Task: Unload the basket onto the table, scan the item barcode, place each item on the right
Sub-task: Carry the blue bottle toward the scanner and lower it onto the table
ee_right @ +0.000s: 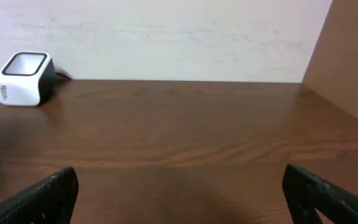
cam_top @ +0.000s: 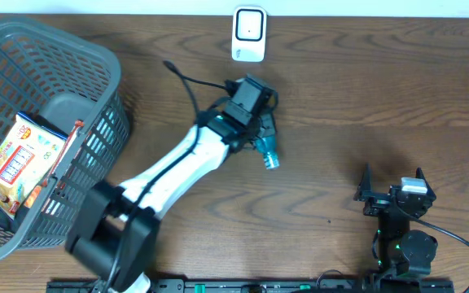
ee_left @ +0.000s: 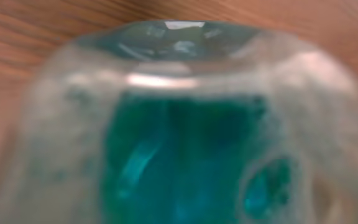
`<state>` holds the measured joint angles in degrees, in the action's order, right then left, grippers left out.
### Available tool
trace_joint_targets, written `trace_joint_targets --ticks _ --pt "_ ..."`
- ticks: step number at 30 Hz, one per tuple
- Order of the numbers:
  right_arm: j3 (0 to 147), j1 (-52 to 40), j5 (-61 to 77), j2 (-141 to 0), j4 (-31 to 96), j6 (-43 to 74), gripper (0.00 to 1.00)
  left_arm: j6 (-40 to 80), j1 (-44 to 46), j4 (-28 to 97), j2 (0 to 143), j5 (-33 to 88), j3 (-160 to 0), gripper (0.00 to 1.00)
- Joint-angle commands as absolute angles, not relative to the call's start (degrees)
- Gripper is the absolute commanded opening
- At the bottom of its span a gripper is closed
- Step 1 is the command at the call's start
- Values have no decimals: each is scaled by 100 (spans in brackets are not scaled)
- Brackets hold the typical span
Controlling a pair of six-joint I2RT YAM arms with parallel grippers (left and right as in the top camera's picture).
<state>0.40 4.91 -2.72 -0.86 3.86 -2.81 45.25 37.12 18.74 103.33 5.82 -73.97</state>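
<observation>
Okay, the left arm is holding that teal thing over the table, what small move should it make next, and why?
Probably ease the teal item down to the table and let go. The left end effector grips it over the table, clearly short of the scanner at the far edge. The blurred wrist view shows no barcode, so a turn may be needed.
</observation>
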Motion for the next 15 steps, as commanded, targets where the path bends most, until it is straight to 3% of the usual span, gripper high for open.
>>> trace_joint_targets --ticks 1,7,15 --pt "32 445 -263 -71 408 -349 99 4908 3846 1479 10497 580 -7533 29" --pt "32 445 -263 -71 408 -349 99 5634 3972 899 11087 604 -7533 29" --pt "32 445 -263 -71 408 -349 99 5690 4047 845 11640 703 -7533 29"
